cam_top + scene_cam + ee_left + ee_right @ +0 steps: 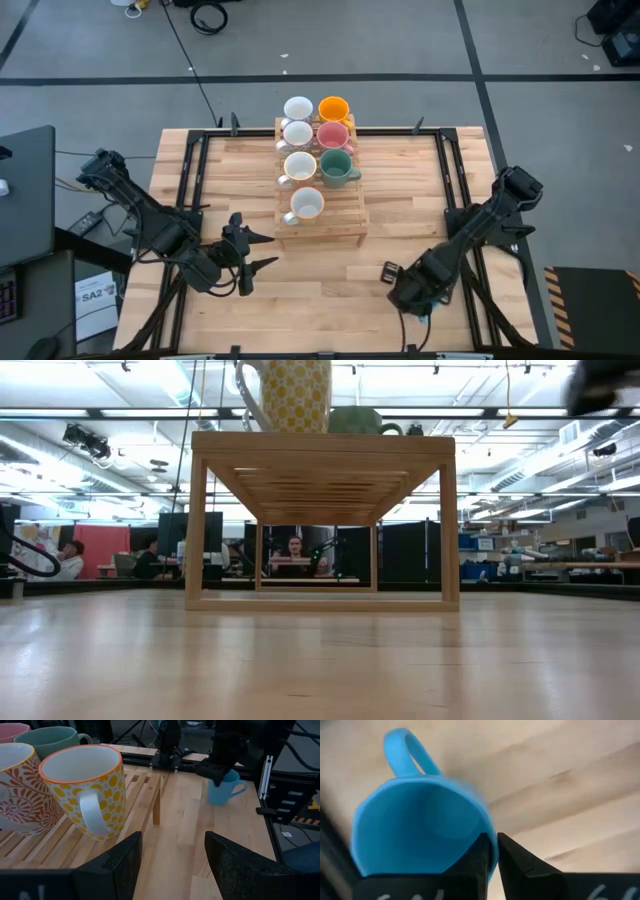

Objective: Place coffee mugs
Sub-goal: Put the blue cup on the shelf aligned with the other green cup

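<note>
Your right gripper [491,851] has its fingers pinched nearly together over the rim wall of the blue mug [420,825], one finger inside the cup and one outside, handle pointing away from the wrist. That mug sits at the table's near right, well apart from the wooden rack [345,222] in the middle. From the left wrist view it looks lifted or tipped off the boards, though you can't be sure. Seven mugs already fill the rack: white ones down the left column, orange [333,109], pink [333,136] and dark green [335,167] down the right, so the free slot is the front right, just beside the yellow-patterned mug [87,790]. Keep that rim pinch firm, since a thin wall can swing. Carry it high over the rack edge, come down straight, and keep the handle clear of the patterned neighbour. Your left gripper [172,862] waits by the rack's front left corner, fingers spread wide, holding nothing.
</note>
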Controlling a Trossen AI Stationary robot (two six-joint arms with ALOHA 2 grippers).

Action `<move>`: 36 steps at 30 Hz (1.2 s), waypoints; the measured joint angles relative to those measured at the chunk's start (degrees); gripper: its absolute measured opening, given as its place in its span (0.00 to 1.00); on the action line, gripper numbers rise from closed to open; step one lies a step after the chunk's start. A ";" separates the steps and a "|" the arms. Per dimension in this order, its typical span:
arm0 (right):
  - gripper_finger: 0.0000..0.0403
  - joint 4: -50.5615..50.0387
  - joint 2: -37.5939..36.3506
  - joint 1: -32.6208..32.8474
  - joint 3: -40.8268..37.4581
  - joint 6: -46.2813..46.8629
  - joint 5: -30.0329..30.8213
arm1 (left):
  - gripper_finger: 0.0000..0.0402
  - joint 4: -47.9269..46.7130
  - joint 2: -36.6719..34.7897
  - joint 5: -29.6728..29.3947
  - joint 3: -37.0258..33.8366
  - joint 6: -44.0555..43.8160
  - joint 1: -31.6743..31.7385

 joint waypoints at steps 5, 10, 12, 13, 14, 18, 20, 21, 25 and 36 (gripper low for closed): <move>0.11 2.32 0.18 -3.29 1.10 -16.06 9.68 | 0.56 0.00 0.00 0.00 0.00 0.00 -0.02; 0.11 5.94 0.20 -5.31 2.53 -22.29 14.54 | 0.56 0.00 0.00 0.01 0.00 -0.01 -0.01; 0.11 6.80 0.20 -5.81 2.53 -24.22 13.70 | 0.56 0.00 -0.02 0.00 0.00 -0.02 0.00; 0.11 7.14 0.20 -6.05 2.53 -25.23 13.12 | 0.56 0.00 -0.02 0.00 0.00 -0.02 -0.02; 0.11 7.25 0.20 -6.30 2.53 -26.31 12.39 | 0.56 0.00 -0.02 0.00 0.00 -0.02 0.00; 0.11 7.37 0.20 -7.00 2.53 -29.63 9.71 | 0.56 0.00 -0.02 0.01 0.00 -0.04 0.00; 0.11 7.39 0.20 -6.93 2.57 -32.02 9.25 | 0.56 0.00 -0.02 0.01 0.00 -0.04 0.00; 0.11 7.39 0.20 -6.93 2.58 -33.76 9.08 | 0.56 0.00 -0.02 0.01 0.00 -0.04 -0.01; 0.11 7.67 0.21 -6.86 2.58 -41.41 8.62 | 0.56 0.00 -0.02 0.00 0.00 -0.06 0.00; 0.12 11.28 0.28 -6.84 2.53 -42.86 8.70 | 0.56 0.00 -0.02 0.00 0.00 -0.07 -0.01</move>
